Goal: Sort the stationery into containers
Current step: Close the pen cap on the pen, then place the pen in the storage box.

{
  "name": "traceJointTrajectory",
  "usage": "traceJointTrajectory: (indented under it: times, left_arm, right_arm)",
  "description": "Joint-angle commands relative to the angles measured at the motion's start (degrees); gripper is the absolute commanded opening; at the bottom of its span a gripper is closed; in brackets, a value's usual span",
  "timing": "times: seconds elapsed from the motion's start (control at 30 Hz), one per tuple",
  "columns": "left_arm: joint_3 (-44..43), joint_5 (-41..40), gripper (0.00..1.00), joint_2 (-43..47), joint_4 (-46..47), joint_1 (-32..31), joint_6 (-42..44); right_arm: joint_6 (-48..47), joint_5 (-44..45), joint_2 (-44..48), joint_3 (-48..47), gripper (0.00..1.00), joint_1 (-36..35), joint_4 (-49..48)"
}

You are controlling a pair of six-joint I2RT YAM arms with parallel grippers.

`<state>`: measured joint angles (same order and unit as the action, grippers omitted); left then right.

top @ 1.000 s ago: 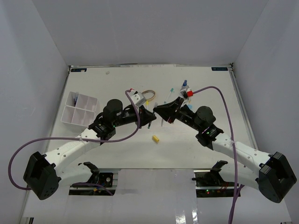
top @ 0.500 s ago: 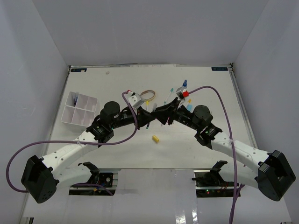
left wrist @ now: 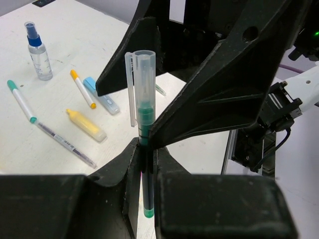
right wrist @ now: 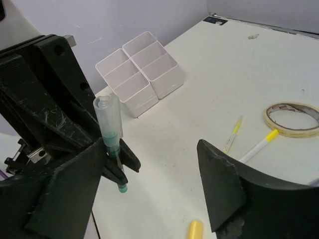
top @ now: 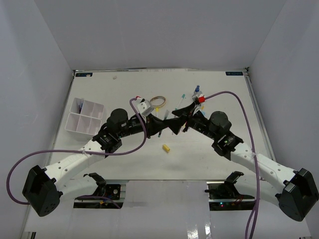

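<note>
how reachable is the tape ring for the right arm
Probably yes: right gripper open and empty, tape ring uncovered nearby; only the pen held by the left gripper stands between its jaws.

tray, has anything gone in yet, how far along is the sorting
Little looks done: the tray holds one small dark item. In hand: the left gripper is shut on a green pen, upright, with the right gripper open around it. Left on the table: tape ring, spray bottle, yellow piece, several markers.
</note>
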<state>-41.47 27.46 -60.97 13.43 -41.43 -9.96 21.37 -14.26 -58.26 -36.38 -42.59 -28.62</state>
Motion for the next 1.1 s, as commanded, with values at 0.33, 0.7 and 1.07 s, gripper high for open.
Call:
traceJointTrajectory:
  times: [0.33,0.7,1.07]
  left_arm:
    - [-0.7,-8.5,0.00,-3.4,5.6,-0.1,0.3]
    - [-3.2,-34.8,0.00,0.2,-1.5,9.1,1.2]
    - [-7.1,-43.9,0.00,1.3,-2.9,35.3,4.6]
  right_arm:
    - [-7.5,5.6,11.4,-1.8,0.90,-0.4,14.5]
    - [-13.6,13.2,16.7,3.9,0.90,-0.3,17.6]
    - [-16.5,10.8,12.5,10.9,0.90,0.0,13.1]
